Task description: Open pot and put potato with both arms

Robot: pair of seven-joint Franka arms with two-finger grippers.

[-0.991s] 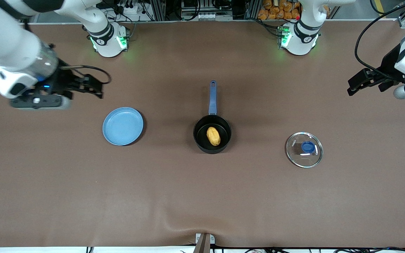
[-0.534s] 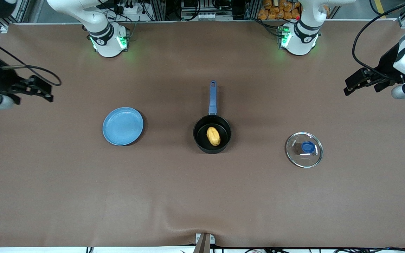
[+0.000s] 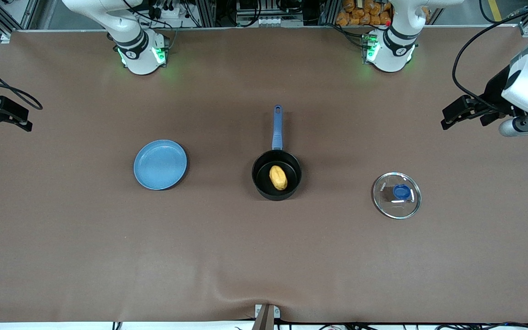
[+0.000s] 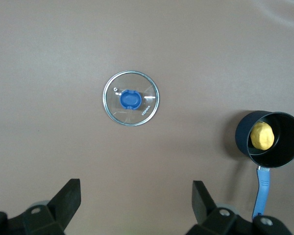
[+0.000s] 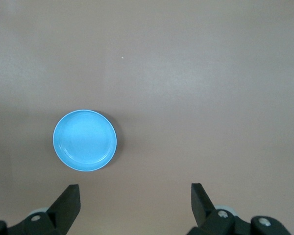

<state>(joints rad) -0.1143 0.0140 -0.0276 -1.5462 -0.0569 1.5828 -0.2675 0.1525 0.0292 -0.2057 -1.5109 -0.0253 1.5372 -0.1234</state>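
Note:
The black pot (image 3: 261, 176) with its long blue handle (image 3: 277, 128) stands uncovered mid-table. The yellow potato (image 3: 278, 177) lies inside it. In the left wrist view the pot (image 4: 242, 142) and potato (image 4: 261, 135) also show. My left gripper (image 3: 463, 123) hangs open and empty over the left arm's end of the table, well apart from the pot; its fingers (image 4: 71, 196) stand wide over bare table. My right gripper (image 3: 3, 129) is open and empty at the right arm's end, with its fingers (image 5: 71, 198) wide apart too.
A glass lid with a blue knob (image 3: 397, 195) lies flat on the table toward the left arm's end, seen also as the lid (image 4: 131, 99). A light-blue plate (image 3: 160, 164) sits toward the right arm's end; the plate (image 5: 85, 140) holds nothing.
The right arm has swung away from beside the plate out to its end of the table. The left gripper has drifted slightly. Pot, potato, lid and plate have not moved.

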